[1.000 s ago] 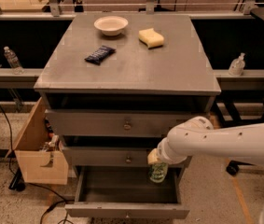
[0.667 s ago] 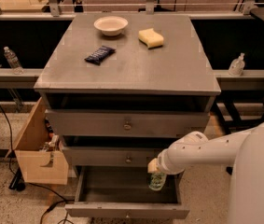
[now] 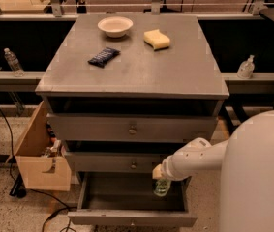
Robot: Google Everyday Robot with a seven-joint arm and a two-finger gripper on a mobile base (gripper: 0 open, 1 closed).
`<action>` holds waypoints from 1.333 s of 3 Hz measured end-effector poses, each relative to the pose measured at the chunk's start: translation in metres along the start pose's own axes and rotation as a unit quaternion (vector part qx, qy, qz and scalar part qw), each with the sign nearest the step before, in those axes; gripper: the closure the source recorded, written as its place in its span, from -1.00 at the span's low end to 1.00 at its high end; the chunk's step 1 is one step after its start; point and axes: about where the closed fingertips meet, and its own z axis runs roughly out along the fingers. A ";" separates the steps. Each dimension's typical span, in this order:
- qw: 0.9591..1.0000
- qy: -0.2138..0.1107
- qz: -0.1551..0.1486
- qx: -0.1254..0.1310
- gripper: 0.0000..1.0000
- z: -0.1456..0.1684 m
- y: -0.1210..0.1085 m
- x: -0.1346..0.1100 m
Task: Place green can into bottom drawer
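Note:
The green can (image 3: 161, 187) hangs upright from my gripper (image 3: 159, 176), which is shut on its top. It sits inside the open bottom drawer (image 3: 131, 219), near the right side of the dark interior, low over the drawer floor. I cannot tell whether the can touches the floor. My white arm (image 3: 194, 159) reaches in from the lower right. The two drawers above are closed.
On the grey cabinet top (image 3: 175, 76) lie a white bowl (image 3: 115, 26), a yellow sponge (image 3: 157, 39) and a dark snack bar (image 3: 103, 56). A cardboard box (image 3: 39, 166) stands left of the cabinet. Clear bottles (image 3: 11, 62) (image 3: 246, 67) stand on side ledges.
The arm has moved lower and further into the drawer, carrying the can down with it. The robot's body now fills more of the lower right.

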 end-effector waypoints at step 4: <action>0.998 0.027 0.049 0.027 1.00 0.110 -0.037 0.011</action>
